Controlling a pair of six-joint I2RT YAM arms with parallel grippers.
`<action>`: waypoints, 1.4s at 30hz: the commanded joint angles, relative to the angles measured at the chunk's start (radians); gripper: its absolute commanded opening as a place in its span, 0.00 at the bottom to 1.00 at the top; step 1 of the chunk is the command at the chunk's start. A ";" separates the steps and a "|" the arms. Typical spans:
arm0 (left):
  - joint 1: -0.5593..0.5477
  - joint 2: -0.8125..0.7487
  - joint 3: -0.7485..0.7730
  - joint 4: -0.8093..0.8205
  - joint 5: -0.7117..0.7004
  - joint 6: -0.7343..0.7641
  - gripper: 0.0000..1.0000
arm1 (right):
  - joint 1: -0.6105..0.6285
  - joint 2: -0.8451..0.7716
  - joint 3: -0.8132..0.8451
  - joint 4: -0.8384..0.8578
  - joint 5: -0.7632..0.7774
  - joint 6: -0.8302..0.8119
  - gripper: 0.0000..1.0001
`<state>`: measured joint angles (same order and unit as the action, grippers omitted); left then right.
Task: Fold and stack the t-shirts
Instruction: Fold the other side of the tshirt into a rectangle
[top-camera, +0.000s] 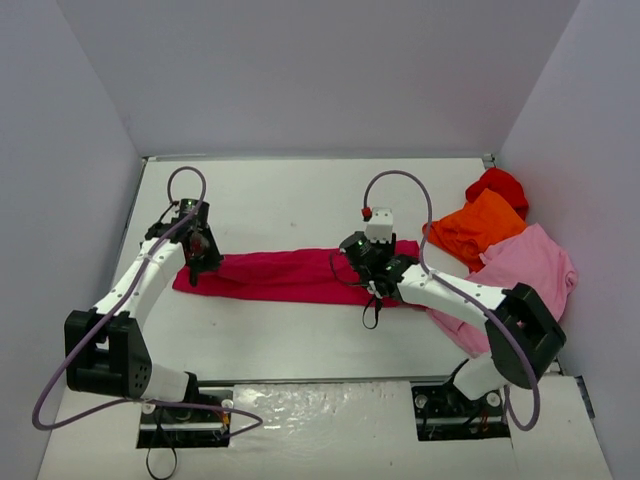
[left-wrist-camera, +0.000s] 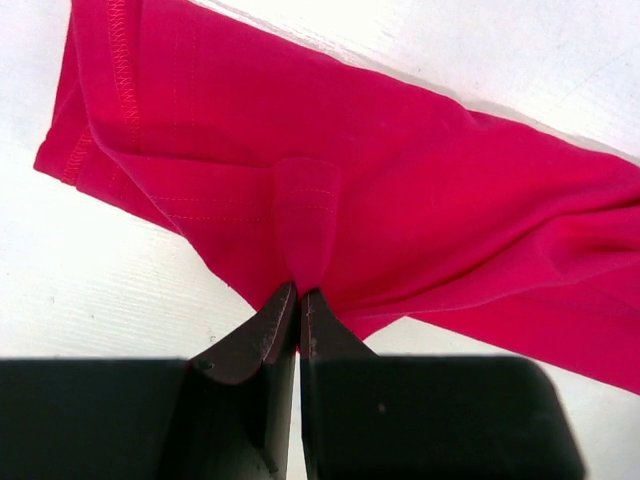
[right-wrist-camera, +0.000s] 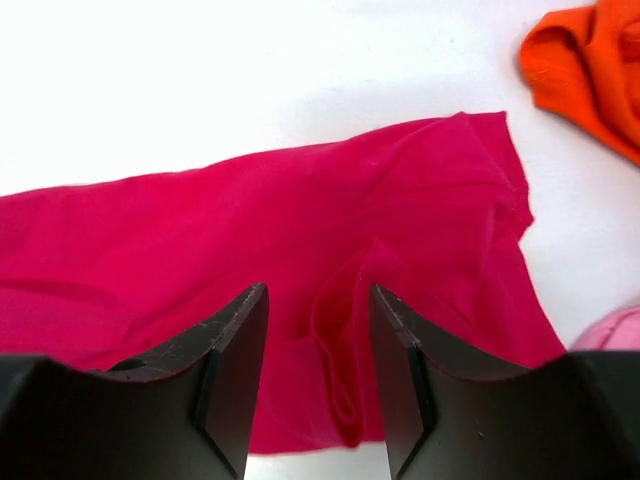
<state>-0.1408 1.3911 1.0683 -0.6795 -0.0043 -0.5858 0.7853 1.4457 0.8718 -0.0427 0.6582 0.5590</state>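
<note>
The crimson t-shirt (top-camera: 290, 275) lies in a long band across the bench (top-camera: 300, 195), the left pincer (left-wrist-camera: 298, 292) clenched on its left end, the right pincer (right-wrist-camera: 318, 300) released astride a cloth ridge near its right end.

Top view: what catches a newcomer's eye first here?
The crimson shirt, pulled into a long strip across the table. The left gripper pinches its left end; the right gripper stands open over the right end. An orange shirt, a red shirt and a pink shirt lie heaped at the right edge.
</note>
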 joint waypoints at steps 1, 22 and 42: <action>-0.024 -0.029 0.041 -0.032 -0.029 0.015 0.00 | -0.031 0.132 0.085 0.092 -0.109 -0.022 0.43; -0.054 -0.093 0.124 -0.235 -0.117 0.027 0.00 | -0.069 0.107 0.057 -0.107 -0.092 0.028 0.07; -0.072 -0.058 0.099 -0.183 -0.075 0.024 0.00 | -0.008 0.001 0.030 -0.253 -0.055 0.123 0.00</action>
<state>-0.2039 1.3430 1.1568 -0.8874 -0.0814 -0.5583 0.7659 1.3770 0.8305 -0.3552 0.5427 0.6891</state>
